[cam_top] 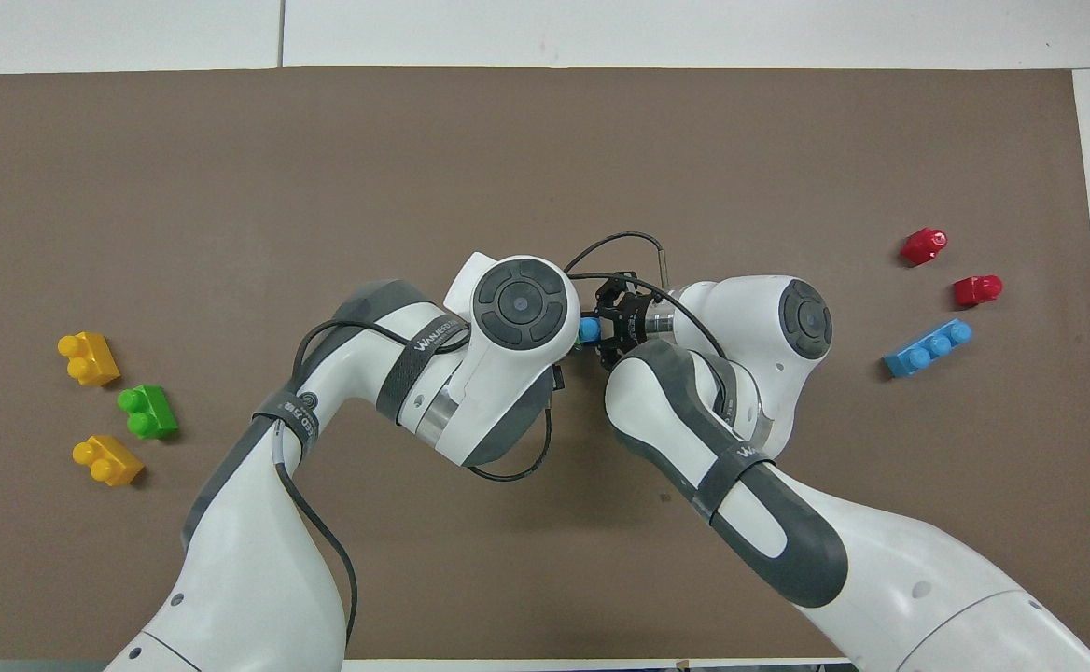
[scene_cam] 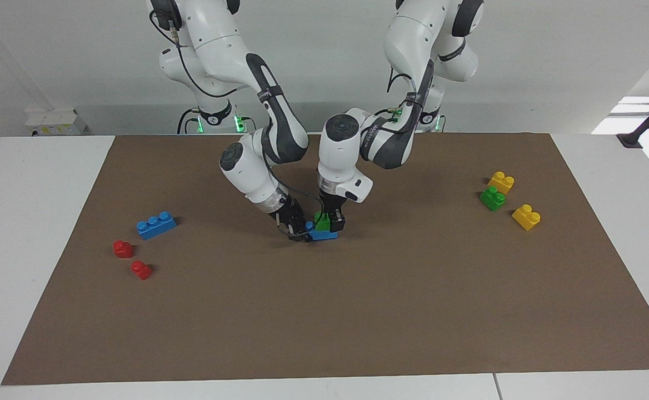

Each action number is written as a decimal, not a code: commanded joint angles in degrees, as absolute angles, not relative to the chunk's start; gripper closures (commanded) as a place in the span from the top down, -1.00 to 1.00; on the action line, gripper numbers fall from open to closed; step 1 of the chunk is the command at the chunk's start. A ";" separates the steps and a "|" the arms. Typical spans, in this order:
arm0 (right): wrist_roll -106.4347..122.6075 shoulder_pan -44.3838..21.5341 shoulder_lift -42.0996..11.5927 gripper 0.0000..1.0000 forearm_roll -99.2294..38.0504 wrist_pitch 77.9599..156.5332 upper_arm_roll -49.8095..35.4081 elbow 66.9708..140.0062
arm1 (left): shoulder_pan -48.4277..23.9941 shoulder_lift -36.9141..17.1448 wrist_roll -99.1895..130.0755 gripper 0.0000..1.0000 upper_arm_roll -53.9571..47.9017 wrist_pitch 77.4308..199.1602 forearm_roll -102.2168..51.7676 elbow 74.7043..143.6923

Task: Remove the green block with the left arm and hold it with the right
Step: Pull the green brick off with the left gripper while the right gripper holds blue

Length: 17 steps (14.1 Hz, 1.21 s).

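Observation:
A green block (scene_cam: 321,223) sits stacked on a blue brick (scene_cam: 323,235) at the middle of the brown mat. My left gripper (scene_cam: 328,221) comes straight down over the stack and is closing on the green block. My right gripper (scene_cam: 299,228) reaches in low and slantwise from the right arm's end and is shut on the end of the blue brick. In the overhead view the left wrist (cam_top: 520,302) hides the green block. Only one blue stud (cam_top: 589,329) shows there, beside the right gripper (cam_top: 607,327).
A second green block (scene_cam: 492,198) lies between two yellow blocks (scene_cam: 501,181) (scene_cam: 526,216) toward the left arm's end. Toward the right arm's end lie a long blue brick (scene_cam: 156,225) and two red pieces (scene_cam: 123,248) (scene_cam: 141,270).

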<state>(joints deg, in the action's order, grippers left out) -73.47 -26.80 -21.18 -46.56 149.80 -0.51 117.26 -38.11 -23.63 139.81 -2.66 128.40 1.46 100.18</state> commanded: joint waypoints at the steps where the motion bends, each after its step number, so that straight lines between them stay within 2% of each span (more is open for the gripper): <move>1: -71.46 -27.07 -21.62 -1.00 -48.87 151.26 -0.62 117.16 | -38.58 -23.55 141.33 -1.00 -1.93 129.46 2.99 100.55; 10: -70.32 -27.16 -21.71 -1.00 -48.87 152.93 -0.62 117.33 | -37.27 -18.64 140.71 -1.00 -2.02 125.78 2.99 100.90; 13: -69.87 -27.16 -21.71 -1.00 -48.87 152.93 -0.62 117.42 | -35.86 -16.00 139.14 -1.00 -2.02 124.45 2.99 102.04; 17: -69.87 -26.81 -21.27 -1.00 -48.87 151.88 -0.53 116.11 | -33.06 -15.21 132.21 -1.00 -2.02 121.99 2.99 102.13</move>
